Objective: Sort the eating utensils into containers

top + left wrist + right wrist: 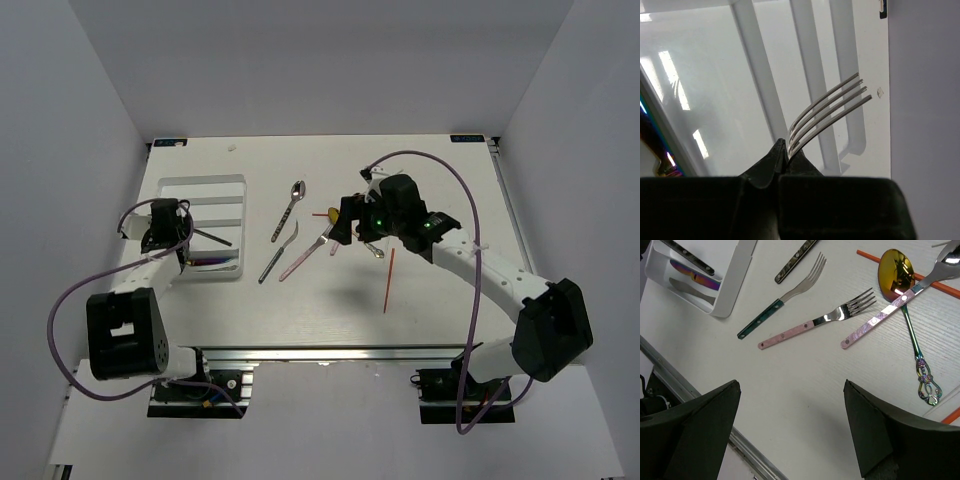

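One tray (203, 181); one held fork (827, 107), two loose.
Left gripper (785, 150) clamped it over tray; right gripper (790, 385) gaped empty, pink-handled fork (820, 320), green-handled fork (782, 297) beyond.

We see two matching arms, the left arm (125, 330) and the right arm (490, 273): white tubular links between boxy black housings. The left cable (52, 325) and right cable (470, 205) are purple. Green lights (379, 222) dot the right arm. The left claw (782, 150) and right claw (790, 385) are matte black.
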